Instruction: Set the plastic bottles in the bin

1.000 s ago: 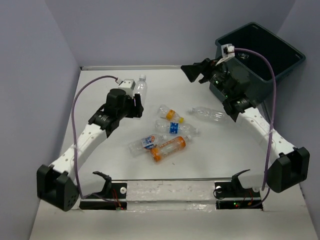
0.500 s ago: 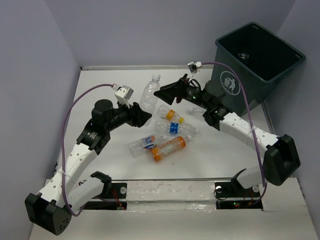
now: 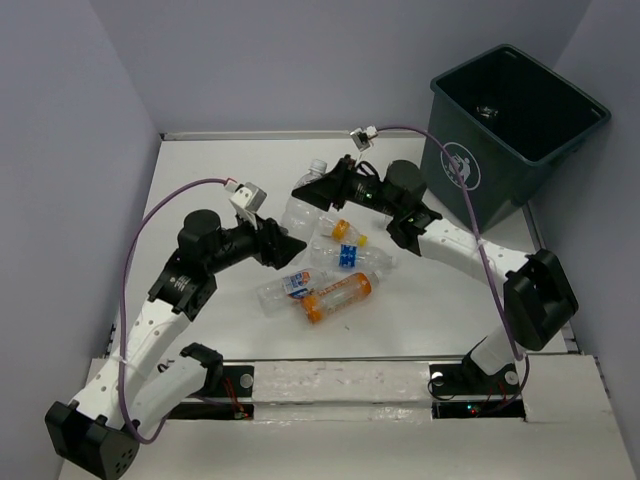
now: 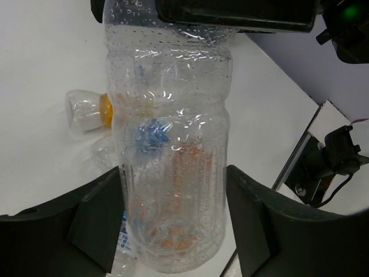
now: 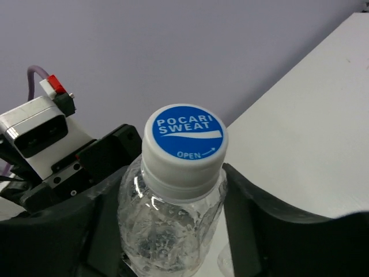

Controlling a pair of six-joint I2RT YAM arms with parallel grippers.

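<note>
Bottle (image 4: pixel 170 127) first: clear, thin-walled and seemingly empty, so I judge it very light, springy under pressure and slick on its dimpled skin. It hangs in the air above the desk (image 3: pixel 200 170), tilted, held between my two arms.

My left claw (image 4: pixel 174 222) pinches its lower body, a finger pressed on each side. That soft belly would dent under a hard squeeze. The stiffer places to take hold are the neck and the shoulder just under the cap (image 5: pixel 184 141).

My right claw (image 5: pixel 179 216) is there, fingers flanking the neck. Whether they press on it or only stand beside it I cannot tell. A hand-over to the right arm looks like the step in hand, since the bin (image 3: pixel 478 180) is on that side.

Below the raised bottle, several more lie in a loose heap (image 3: pixel 345 258) on the desk, touching or nearly so, the orange one (image 3: pixel 337 295) nearest me. Round and light, they would likely roll at a nudge on the smooth white top.

The bin stands at the far right corner, well apart from the heap, open-topped and roomy. Lilac walls (image 3: pixel 80 120) close in on the left, back and right, so a swing toward the bin has little side room.
</note>
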